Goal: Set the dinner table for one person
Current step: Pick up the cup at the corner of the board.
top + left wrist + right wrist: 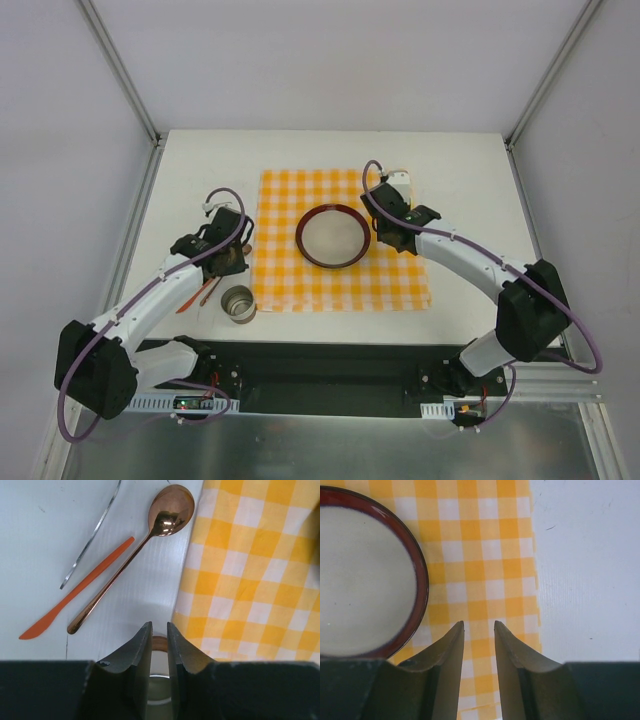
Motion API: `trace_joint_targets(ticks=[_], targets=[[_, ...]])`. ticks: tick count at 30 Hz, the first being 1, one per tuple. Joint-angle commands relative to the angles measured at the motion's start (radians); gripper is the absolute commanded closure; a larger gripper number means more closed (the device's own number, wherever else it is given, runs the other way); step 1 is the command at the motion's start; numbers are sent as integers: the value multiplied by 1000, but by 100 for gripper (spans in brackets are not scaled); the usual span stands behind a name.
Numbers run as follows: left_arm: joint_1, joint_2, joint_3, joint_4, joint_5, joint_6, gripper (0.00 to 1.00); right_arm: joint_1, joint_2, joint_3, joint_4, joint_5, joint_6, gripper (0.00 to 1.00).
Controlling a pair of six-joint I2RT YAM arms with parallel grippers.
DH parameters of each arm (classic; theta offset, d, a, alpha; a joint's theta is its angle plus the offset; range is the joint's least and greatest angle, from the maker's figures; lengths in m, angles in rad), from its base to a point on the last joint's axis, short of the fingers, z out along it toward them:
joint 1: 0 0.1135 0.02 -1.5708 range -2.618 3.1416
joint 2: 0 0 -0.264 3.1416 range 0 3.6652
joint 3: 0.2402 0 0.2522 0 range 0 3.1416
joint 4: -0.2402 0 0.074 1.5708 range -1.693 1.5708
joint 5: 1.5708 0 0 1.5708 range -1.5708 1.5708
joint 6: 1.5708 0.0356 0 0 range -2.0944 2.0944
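The white dinner table [470,200] carries an orange-and-white checkered mat [285,200] with a dark-red-rimmed plate [330,237] in its middle. Left of the mat lie a copper spoon [167,515], an orange knife [80,595] and a metal cup [238,304]. My left gripper [159,625] hangs behind the cup [160,642]. Its jaws are a narrow gap apart, and only the cup's rim and inside show through that gap. My right gripper [479,625] is open and empty over the mat [480,545], between the plate [365,580] and the mat's right edge.
A thin silver metal strip [92,535] lies left of the knife. Metal frame posts [120,70] rise at the table's far corners.
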Motion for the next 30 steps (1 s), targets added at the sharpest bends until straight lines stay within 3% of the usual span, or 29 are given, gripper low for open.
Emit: trace_joint_targets(ticks=[1, 8, 21, 30], targets=[[12, -73, 13, -63, 18, -41, 83, -5, 17, -2, 14, -10, 7, 67], [10, -171, 2, -128, 25, -66, 84, -7, 42, 9, 24, -38, 16, 67], [-8, -174, 1, -172, 42, -89, 89, -22, 67, 6, 36, -52, 19, 67], [-115, -130, 31, -203, 4, -129, 89, -31, 77, 4, 41, -59, 19, 67]])
